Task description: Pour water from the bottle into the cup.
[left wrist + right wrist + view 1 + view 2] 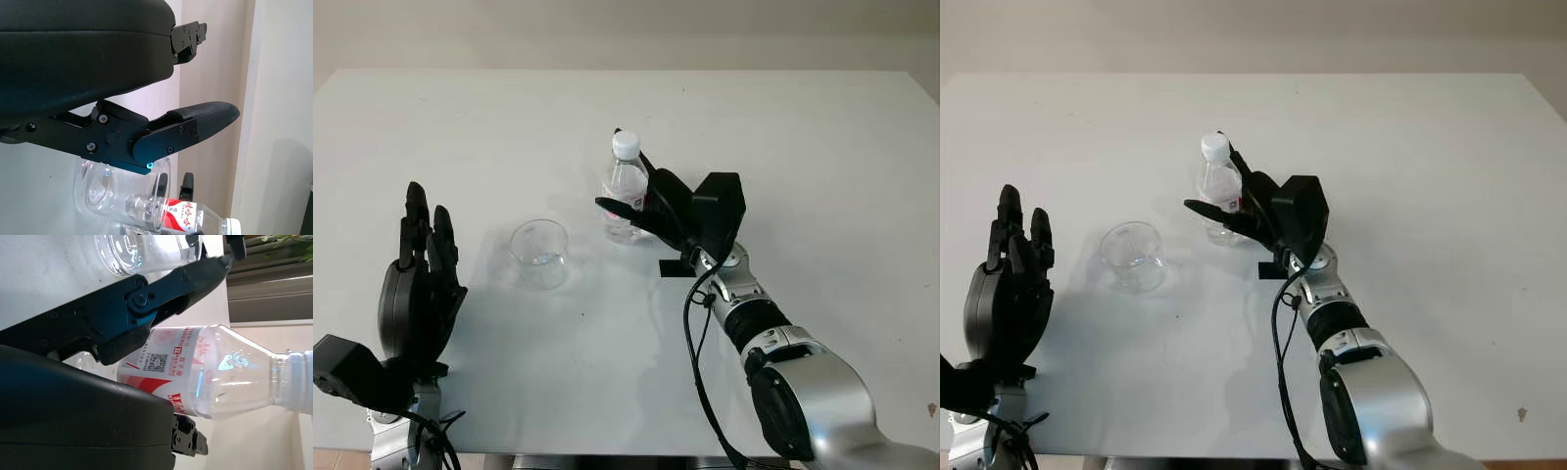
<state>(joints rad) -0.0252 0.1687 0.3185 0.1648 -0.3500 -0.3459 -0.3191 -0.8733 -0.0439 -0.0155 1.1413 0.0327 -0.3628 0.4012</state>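
Wrapping my right hand around the capped bottle standing on the counter beside the cup, left hand open nearby, nothing poured yet.

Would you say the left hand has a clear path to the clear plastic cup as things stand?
Probably yes. The left hand is open, raised at the table's near left, and only bare white table lies between it and the clear plastic cup. The right hand is around the water bottle, beyond the cup.
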